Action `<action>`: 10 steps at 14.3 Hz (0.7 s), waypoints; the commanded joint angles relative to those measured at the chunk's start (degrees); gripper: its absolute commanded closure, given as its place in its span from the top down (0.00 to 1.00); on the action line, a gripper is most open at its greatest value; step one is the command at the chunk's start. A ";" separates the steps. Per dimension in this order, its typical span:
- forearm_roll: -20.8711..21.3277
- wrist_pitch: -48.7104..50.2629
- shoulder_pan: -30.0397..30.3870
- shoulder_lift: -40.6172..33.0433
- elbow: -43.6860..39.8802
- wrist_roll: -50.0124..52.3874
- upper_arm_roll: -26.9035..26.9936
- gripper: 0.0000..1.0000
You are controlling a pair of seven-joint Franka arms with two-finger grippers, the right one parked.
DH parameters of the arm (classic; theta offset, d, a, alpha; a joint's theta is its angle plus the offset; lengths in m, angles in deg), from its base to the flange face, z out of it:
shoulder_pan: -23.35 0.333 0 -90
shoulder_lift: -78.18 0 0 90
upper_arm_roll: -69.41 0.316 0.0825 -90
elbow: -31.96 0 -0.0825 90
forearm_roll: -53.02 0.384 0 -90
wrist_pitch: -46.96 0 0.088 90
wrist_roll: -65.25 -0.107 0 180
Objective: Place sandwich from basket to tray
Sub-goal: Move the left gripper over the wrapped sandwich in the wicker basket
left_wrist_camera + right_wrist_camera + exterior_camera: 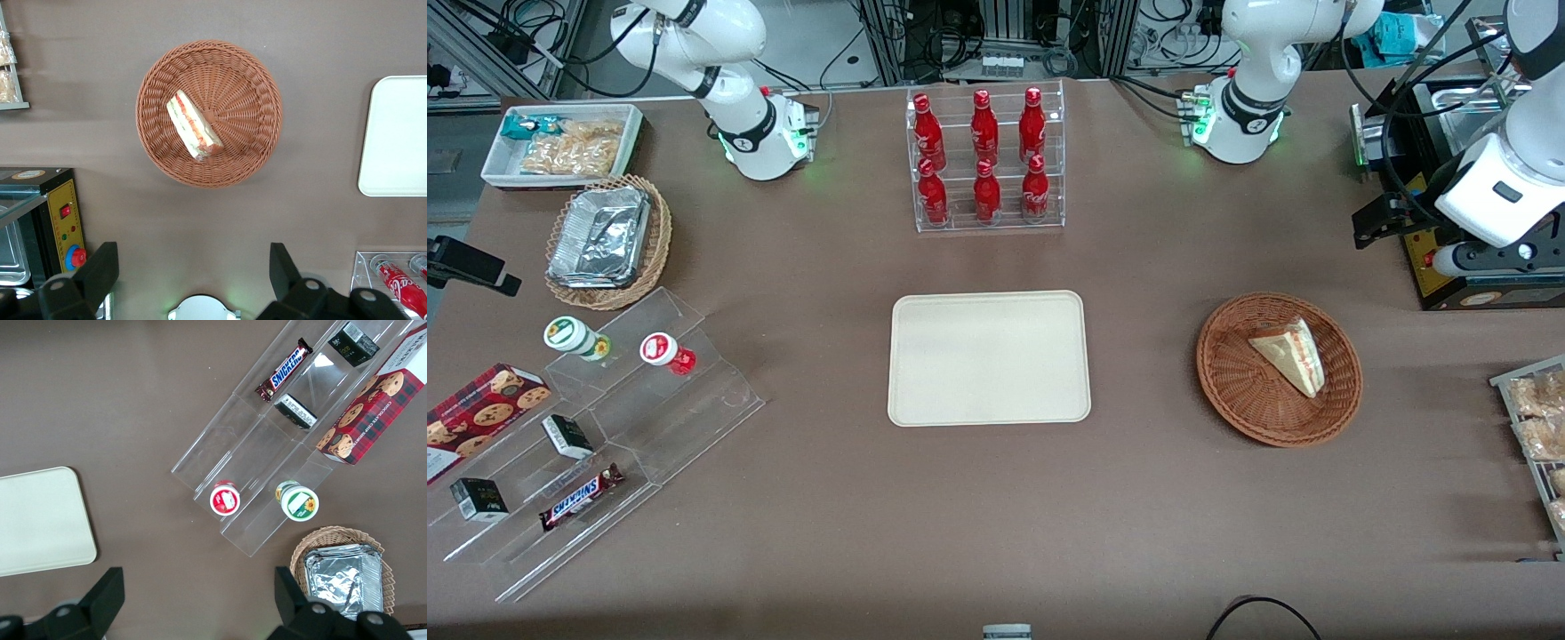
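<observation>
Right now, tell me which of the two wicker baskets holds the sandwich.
The reddish-brown round basket toward the working arm's end holds the sandwich. The lighter tan basket holds only a foil tray. The gripper hangs high, off to one side of the sandwich's basket, jaws open.

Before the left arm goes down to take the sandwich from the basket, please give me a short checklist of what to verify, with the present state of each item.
1. Sandwich is in the basket: ok, it lies alone in the bowl, cut edge showing.
2. Gripper is free to grasp: ok, the jaws stand open and hold nothing.
3. Gripper is lined up over the sandwich: not ok, it hangs high above the table, off to one side of the basket.
4. Tray is ready to receive: ok, nothing lies on it.
5. Path from basket to tray: ok, only bare table shows between them.
6. The sandwich's firmness under a grip: cannot tell.
</observation>
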 commanded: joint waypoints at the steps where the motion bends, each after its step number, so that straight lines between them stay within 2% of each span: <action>1: 1.03 -0.02 -0.90 0.53 -1.35 -0.24 0.51 1.00; 3: 0.42 0.40 -0.38 0.53 -0.39 -0.15 0.51 1.00; 6: 0.76 -2.29 -0.29 1.67 5.66 -0.50 0.51 1.00; 10: 1.12 -20.01 -0.29 1.50 20.32 -0.50 0.59 1.00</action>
